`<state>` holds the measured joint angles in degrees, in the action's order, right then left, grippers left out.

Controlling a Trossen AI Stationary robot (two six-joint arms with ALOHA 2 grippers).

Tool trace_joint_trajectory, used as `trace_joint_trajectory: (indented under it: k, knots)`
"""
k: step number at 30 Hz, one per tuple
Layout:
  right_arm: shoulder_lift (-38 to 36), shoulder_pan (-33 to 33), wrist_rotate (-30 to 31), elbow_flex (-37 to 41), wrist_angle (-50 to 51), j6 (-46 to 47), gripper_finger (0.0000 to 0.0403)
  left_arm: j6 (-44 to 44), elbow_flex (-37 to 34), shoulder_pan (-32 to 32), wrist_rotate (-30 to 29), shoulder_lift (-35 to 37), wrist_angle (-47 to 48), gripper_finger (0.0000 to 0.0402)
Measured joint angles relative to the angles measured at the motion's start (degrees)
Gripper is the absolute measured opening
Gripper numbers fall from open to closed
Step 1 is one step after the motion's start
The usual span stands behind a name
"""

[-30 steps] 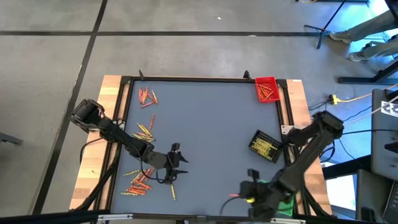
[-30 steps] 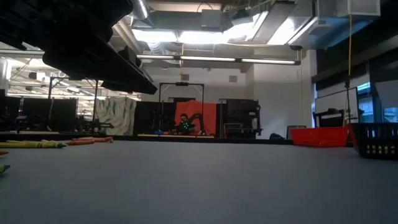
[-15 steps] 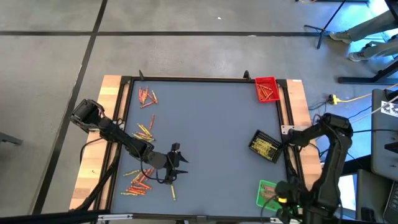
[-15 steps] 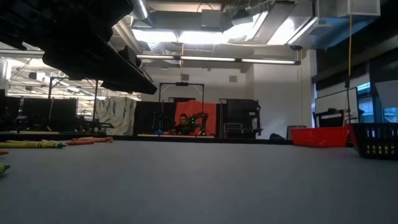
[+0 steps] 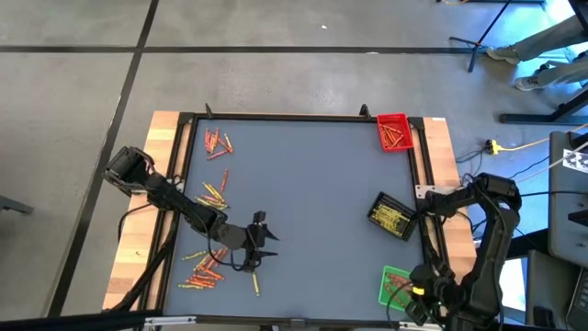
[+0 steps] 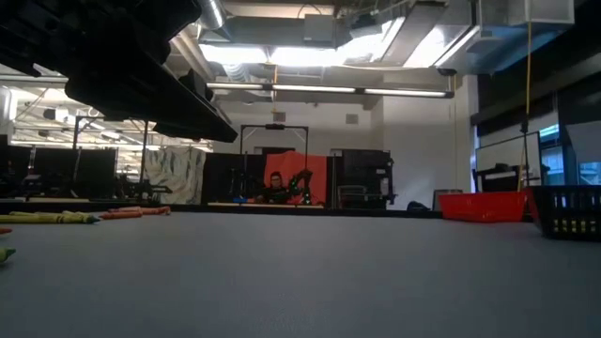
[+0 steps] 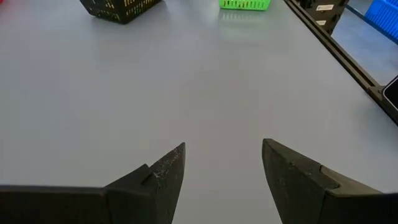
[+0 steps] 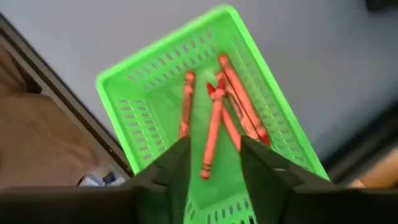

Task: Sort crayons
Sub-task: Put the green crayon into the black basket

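Change since earlier frames: right gripper (image 8: 213,163) has swung from the table's near edge, left of the green tray (image 8: 127,81), to directly above that tray; left arm has not shifted.
Right gripper: hangs over the green tray at the table's near right corner; fingers (image 8: 171,171) parted, a red crayon (image 8: 210,140) in the gap between them, seemingly released or dropping, not clamped.
Green tray contents: several red crayons lying lengthwise.
Left gripper (image 7: 224,163): low over bare table (image 7: 205,81) near the front left, fingers wide apart, holding nothing.
Crayons (image 5: 207,267) unsorted: loose clusters along the table's left side, red, orange and yellow mixed; a smaller group near the far left corner.
Red tray (image 5: 393,131): far right corner, holds orange crayons.
Black tray (image 5: 391,216): right side, holds yellow crayons.
Step in hand: depositing a red crayon, by appearance.
Progress: early to middle; many crayons remain loose.
Next move calls for: right gripper lifting clear and returning across the table to the left-side piles, singling out one thin stick.
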<state>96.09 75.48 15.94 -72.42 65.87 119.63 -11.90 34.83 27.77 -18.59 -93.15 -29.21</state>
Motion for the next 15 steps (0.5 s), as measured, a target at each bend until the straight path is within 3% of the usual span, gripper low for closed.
trace_joint_trajectory:
  k: [4,7,11,15]
  knots:
    - [-0.07,-3.24,3.54,0.0,-0.52,-6.64,0.0182,0.02,0.0,0.0,0.13,0.01,0.0,0.0197]
    - [-0.07,-7.24,6.49,0.0,-3.13,-15.21,0.0198,0.35,0.0,0.0,3.81,0.03,0.01,0.0197]
    - [-0.09,-12.45,14.28,0.0,-8.64,-30.16,0.02,0.43,0.0,0.18,13.72,1.01,0.41,0.0197]
    - [0.43,-17.54,21.02,-0.02,-18.56,-47.77,0.0193,0.02,0.0,1.58,16.92,1.28,1.68,0.0197]
